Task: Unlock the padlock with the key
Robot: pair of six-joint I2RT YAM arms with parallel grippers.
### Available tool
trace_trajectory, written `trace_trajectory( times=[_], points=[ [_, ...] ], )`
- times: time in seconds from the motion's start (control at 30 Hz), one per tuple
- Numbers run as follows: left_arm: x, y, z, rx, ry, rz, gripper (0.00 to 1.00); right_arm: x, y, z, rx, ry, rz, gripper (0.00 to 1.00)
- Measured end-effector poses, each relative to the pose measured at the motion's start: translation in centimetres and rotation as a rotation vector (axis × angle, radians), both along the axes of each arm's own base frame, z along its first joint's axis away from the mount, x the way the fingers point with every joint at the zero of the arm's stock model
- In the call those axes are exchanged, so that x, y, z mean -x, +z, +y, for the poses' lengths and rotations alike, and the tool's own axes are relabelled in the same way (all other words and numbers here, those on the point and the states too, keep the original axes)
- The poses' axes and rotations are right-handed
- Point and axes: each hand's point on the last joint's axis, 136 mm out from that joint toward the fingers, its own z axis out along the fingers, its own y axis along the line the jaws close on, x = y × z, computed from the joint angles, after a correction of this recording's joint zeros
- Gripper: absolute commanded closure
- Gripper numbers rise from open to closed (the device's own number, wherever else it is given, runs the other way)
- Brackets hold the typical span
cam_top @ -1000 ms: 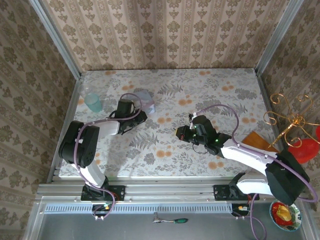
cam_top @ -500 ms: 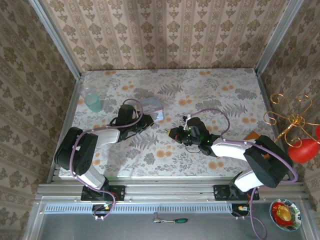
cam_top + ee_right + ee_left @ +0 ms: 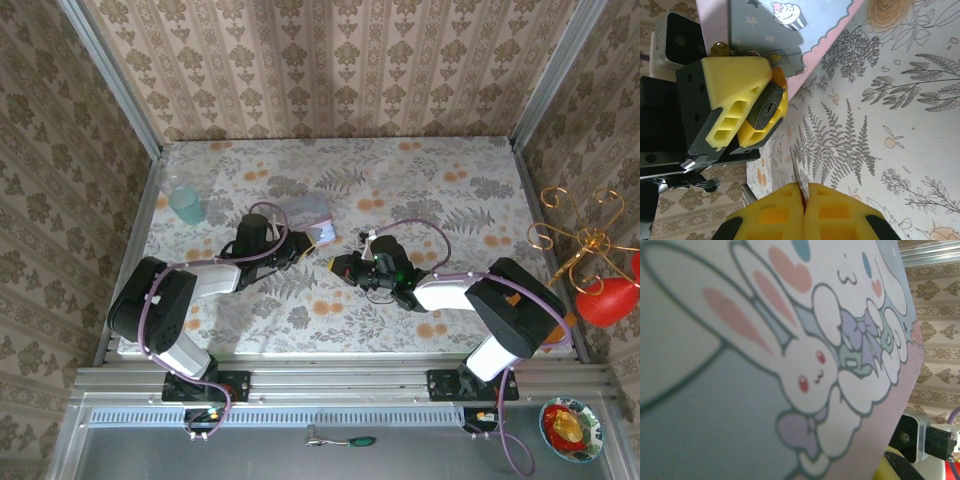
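Note:
The padlock (image 3: 766, 110) is a small dark block with its keyhole facing my right wrist camera. My left gripper (image 3: 304, 247) is shut on it, yellow fingers (image 3: 735, 82) pinching both sides. My right gripper (image 3: 804, 192) is shut on the key (image 3: 794, 165), whose thin blade sticks out toward the padlock with a gap between them. From above, the right gripper (image 3: 336, 265) sits just right of the left one, near the table's middle. A case printed with cartoon bunnies covers most of the left wrist view.
The case (image 3: 308, 212) lies right behind the left gripper, its pink edge (image 3: 820, 45) beside the padlock. A teal cup (image 3: 185, 205) stands at the far left. Off the table's right side are a gold wire stand (image 3: 585, 240) and a red object (image 3: 610, 300).
The right gripper has moved left with the key and the left gripper has moved right with the padlock, so they now stand close together. The case shifted right with the left gripper.

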Motion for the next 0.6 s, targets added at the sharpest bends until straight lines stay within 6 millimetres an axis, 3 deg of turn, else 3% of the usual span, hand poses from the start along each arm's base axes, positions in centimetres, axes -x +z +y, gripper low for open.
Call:
trace_trajectory(
  times=[0.6],
  points=[
    [1.6, 0.7, -0.9, 0.057, -0.032, 0.013, 1.0, -0.5, 0.9, 0.4, -0.064, 0.042, -0.029, 1.0]
  ],
)
